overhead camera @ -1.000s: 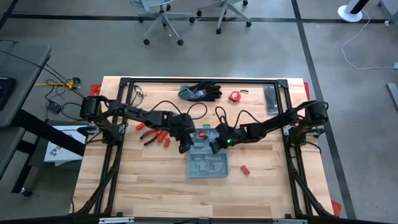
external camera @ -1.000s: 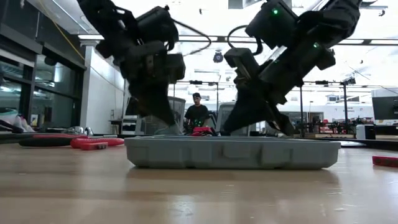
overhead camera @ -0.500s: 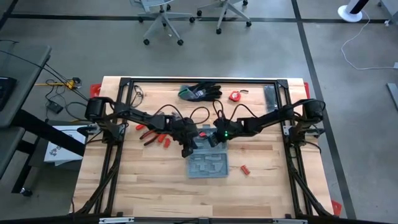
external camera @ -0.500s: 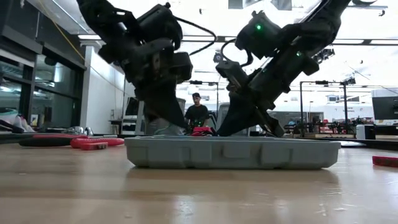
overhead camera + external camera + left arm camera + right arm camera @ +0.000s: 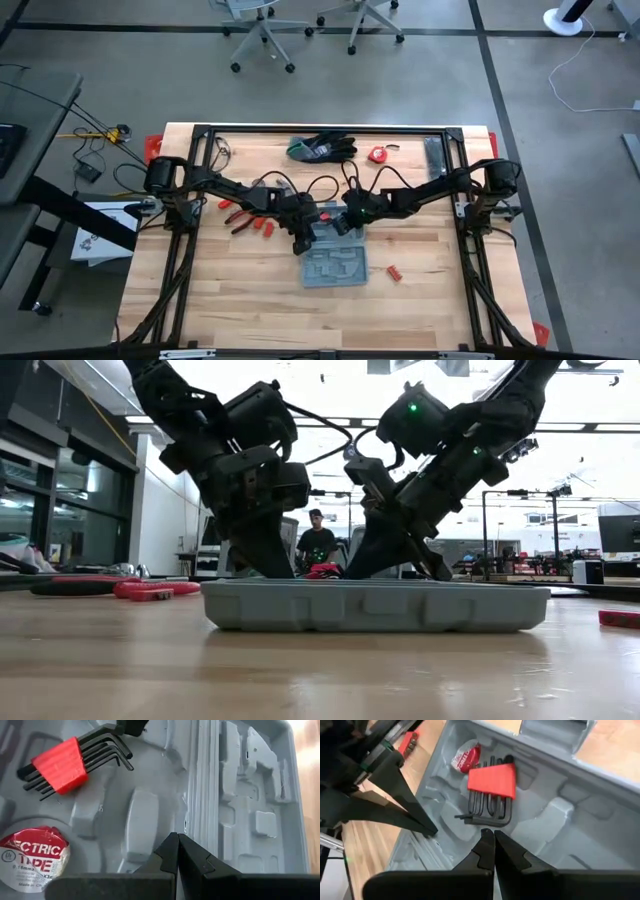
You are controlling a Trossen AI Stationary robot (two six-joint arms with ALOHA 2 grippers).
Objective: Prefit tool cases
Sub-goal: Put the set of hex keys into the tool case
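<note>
Inside: one open tool case, one hex-key set.

Black-and-green gloves, a red tape measure, red pliers; a person beyond the table

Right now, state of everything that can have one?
tool case: open, lying flat on the table.
hex key set: in its red holder, lying in the case.
electrical tape roll: lying in a round recess.
left gripper: shut, empty, over the case.
right gripper: shut, empty, over the case.
gloves: heaped at the table's far edge.
</note>
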